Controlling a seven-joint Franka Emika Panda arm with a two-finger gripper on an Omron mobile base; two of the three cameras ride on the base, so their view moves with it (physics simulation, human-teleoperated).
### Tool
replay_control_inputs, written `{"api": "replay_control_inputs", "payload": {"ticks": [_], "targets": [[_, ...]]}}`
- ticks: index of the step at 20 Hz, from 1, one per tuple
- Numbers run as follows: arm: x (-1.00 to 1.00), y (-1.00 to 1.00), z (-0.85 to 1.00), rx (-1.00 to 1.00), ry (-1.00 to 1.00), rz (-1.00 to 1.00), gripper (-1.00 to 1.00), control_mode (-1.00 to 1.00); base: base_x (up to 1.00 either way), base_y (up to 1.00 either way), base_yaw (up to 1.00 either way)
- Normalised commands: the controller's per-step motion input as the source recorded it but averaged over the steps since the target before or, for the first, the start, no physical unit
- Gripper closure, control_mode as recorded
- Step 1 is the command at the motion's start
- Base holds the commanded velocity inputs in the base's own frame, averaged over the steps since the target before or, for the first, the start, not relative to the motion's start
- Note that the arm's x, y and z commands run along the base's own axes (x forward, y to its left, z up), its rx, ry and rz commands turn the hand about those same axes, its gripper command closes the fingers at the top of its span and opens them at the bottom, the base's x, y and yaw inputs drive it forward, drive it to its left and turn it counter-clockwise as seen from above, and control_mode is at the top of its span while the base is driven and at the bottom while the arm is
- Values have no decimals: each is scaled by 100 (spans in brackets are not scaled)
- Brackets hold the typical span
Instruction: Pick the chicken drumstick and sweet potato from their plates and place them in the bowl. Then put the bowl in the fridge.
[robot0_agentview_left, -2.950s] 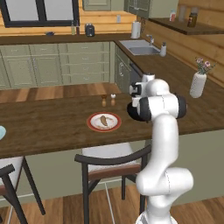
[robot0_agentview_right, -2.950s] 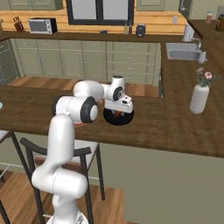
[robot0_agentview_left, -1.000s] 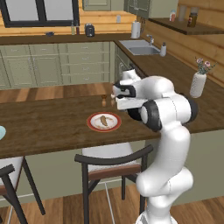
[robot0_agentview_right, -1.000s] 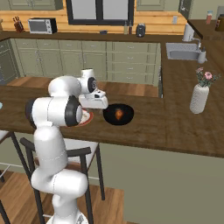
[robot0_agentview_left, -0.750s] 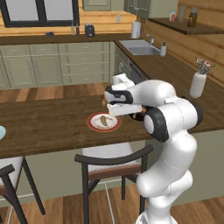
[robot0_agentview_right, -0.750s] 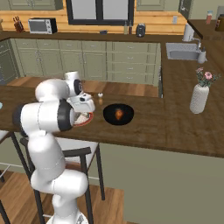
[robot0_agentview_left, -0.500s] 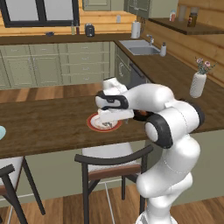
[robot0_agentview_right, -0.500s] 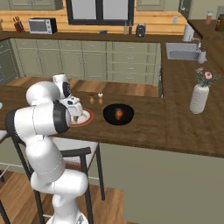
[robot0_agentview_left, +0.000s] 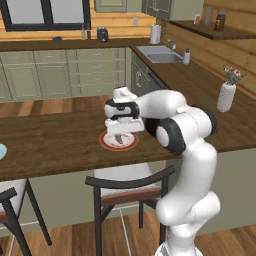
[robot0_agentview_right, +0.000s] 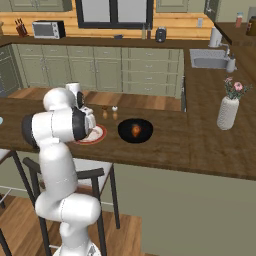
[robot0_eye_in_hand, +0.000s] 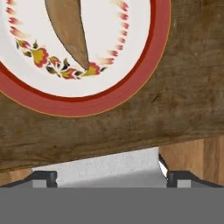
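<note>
Dull brown and matte, the sweet potato (robot0_eye_in_hand: 68, 26) lies just ahead of the spread, empty gripper (robot0_eye_in_hand: 109, 176); its fat end (likely slippery, firm) should be pinched.

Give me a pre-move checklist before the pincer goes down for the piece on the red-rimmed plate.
1. Pincer open: ok, jaws stand wide.
2. Pincer empty: ok, nothing between the tips in the hand view.
3. Brown tapering sweet potato lying on the cream red-rimmed plate: ok.
4. Pincer centred over the sweet potato: not ok; in the hand view it lies toward the top, the tips over the wooden counter edge.
5. Glossy black bowl within easy reach beside the plate: ok.
6. Orange-brown chicken drumstick already in the bowl: ok.
</note>
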Motion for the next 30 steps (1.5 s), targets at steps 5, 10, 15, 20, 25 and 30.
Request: {"api": "replay_control_inputs", "payload": {"ticks": [5,10,15,20,25,30], "targets": [[100,11,-49,2,1,1,-100,-100,0,0,0],[65,31,-55,0,-1,3,-100,-100,0,0,0],[46,15,-21,0,0,1,-100,-100,0,0,0],[15,-1,-20,0,0,0,-100,-100,0,0,0],[-10,-14,-24,0,0,0,-100,-100,0,0,0],[-16,-16,-10,0,0,0,100,-100,0,0,0]]}}
